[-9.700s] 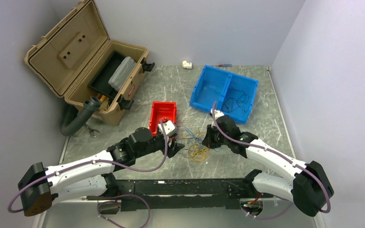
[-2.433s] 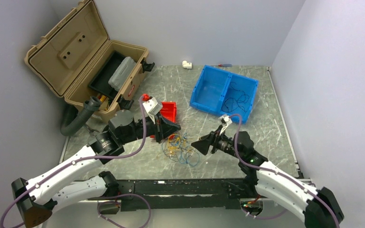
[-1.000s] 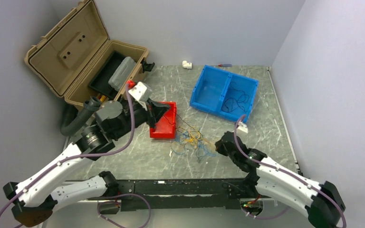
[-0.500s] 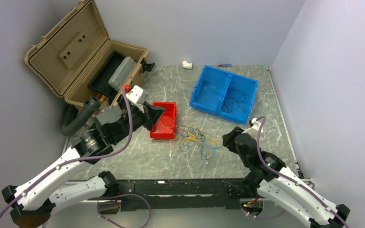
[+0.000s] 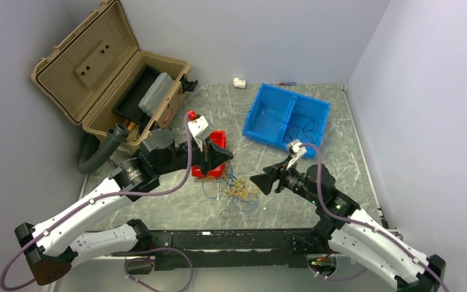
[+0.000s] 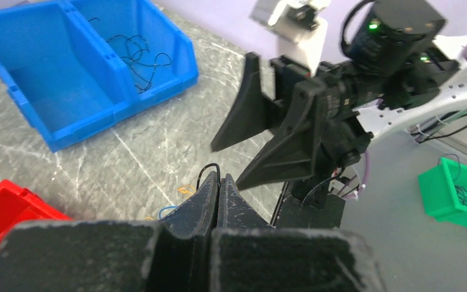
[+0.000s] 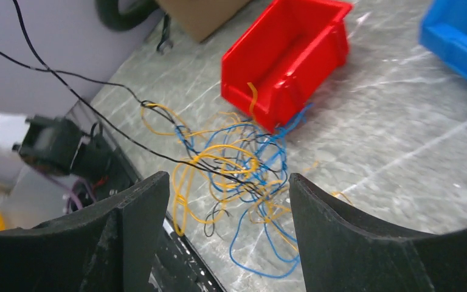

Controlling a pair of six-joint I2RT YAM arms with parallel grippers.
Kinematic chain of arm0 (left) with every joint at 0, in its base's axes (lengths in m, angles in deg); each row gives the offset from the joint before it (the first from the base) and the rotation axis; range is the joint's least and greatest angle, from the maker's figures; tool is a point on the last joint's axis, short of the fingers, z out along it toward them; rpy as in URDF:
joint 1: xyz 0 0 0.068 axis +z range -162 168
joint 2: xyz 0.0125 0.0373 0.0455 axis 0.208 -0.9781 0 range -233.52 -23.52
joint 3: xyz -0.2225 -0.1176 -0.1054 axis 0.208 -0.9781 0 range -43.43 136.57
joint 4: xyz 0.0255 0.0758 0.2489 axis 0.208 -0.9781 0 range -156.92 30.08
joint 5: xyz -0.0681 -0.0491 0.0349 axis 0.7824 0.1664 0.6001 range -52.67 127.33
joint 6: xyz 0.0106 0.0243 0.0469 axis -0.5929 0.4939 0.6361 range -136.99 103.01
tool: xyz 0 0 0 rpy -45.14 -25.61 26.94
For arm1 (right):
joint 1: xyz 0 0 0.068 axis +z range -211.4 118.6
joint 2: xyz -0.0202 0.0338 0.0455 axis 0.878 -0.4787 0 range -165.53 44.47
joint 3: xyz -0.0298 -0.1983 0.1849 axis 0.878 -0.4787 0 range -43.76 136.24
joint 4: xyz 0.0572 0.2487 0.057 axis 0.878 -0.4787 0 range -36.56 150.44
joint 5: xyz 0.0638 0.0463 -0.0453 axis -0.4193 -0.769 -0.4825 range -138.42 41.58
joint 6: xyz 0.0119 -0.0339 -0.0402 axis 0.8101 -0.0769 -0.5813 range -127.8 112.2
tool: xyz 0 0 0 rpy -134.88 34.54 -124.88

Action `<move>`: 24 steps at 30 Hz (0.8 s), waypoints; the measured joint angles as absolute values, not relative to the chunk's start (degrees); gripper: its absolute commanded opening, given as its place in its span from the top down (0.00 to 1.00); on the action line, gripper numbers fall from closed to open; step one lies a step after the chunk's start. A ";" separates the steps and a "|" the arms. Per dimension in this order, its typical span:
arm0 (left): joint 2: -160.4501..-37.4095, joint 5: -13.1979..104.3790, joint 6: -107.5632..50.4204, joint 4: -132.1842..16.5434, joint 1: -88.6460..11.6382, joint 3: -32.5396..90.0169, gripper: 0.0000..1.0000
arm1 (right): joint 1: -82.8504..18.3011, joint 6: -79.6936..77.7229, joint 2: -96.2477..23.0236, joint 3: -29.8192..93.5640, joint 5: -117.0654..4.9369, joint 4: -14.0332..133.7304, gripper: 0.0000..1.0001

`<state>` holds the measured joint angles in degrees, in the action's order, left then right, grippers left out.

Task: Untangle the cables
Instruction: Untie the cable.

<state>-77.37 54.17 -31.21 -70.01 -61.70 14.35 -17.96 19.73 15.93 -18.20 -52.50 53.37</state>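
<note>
Thin, wiry cables (image 7: pixel 237 167) lie looped on marbled table (image 5: pixel 231 109).

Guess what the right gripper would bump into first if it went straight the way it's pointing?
Probably the cables, framed between the right gripper's open fingers in its wrist view, with the red bin beyond. It may pass above them, though.
</note>
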 measured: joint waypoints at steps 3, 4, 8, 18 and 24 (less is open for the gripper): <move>-78.20 56.42 -31.23 -69.55 -61.70 14.63 1.00 | -17.92 17.26 9.75 -17.74 -58.58 58.27 0.25; -78.46 57.01 -31.25 -69.42 -61.70 14.79 1.00 | -17.83 16.45 7.76 -17.48 -60.41 59.86 0.24; -79.25 59.07 -31.38 -68.31 -61.67 15.09 1.00 | -17.35 13.96 3.50 -16.45 -66.01 65.24 0.23; -82.94 64.31 -33.57 -64.11 -61.67 15.64 1.00 | -15.99 10.68 0.96 -13.74 -73.33 75.67 0.23; -85.74 67.74 -35.38 -61.40 -61.70 16.01 1.00 | -15.93 9.43 2.32 -13.74 -74.23 76.24 0.24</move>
